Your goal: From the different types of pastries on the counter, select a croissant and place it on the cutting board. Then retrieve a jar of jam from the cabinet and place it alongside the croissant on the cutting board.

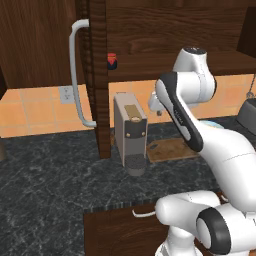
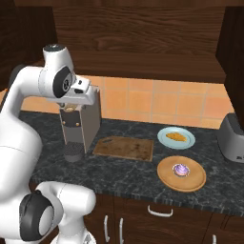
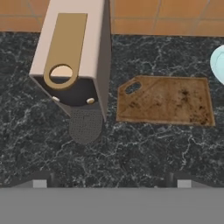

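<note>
Your fingers (image 3: 112, 179) stand wide apart, one tip at each side of the hand view's lower edge, with nothing held or touched between them. You look down on the cutting board (image 3: 166, 101), lying bare on the dark worktop (image 3: 131, 157) just ahead of the fingers and to the right, beside the coffee machine (image 3: 74, 52). The croissant (image 2: 175, 136) rests on the pale blue plate (image 2: 187, 141), beyond the board; the purplish pastry (image 2: 180, 169) sits on the round tan plate (image 2: 193, 183). The jar of jam (image 1: 112, 60) stands on the open cabinet's (image 1: 35, 45) shelf. Your arm is raised and bent, hand above the coffee machine.
</note>
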### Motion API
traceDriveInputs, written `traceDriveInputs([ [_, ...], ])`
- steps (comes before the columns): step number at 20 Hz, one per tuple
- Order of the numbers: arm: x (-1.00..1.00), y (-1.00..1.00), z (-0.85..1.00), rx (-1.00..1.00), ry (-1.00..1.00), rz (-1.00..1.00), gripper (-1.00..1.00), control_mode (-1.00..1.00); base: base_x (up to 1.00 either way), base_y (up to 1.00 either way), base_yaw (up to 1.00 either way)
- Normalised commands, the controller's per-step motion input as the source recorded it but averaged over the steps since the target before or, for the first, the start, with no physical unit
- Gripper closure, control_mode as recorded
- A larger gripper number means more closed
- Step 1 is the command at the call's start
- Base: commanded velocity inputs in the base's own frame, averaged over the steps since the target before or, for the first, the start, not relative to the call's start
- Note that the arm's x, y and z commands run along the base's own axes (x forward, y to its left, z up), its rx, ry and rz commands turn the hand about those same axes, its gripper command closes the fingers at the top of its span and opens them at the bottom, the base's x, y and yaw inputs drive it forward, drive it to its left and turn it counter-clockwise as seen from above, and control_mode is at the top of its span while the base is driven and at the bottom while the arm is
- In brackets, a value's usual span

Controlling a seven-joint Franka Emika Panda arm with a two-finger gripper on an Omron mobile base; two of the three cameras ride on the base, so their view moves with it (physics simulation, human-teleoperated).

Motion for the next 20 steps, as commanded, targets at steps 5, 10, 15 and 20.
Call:
traceDriveInputs([
  [5, -0.16, 0.0, 0.54, 0.06, -0.04, 0.0, -1.0, -1.0, 0.0, 0.0, 0.0],
  [10, -0.35, 0.0, 0.72, 0.14, -0.14, 0.0, -1.0, -1.0, 0.0, 0.0, 0.0],
  [15, -0.24, 0.07, 0.59, 0.12, -0.16, 0.06, -1.0, -1.0, 0.0, 0.0, 0.0],
  [20, 0.0, 0.4, 0.38, 0.03, -0.14, 0.13, -1.0, -1.0, 0.0, 0.0, 0.0],
])
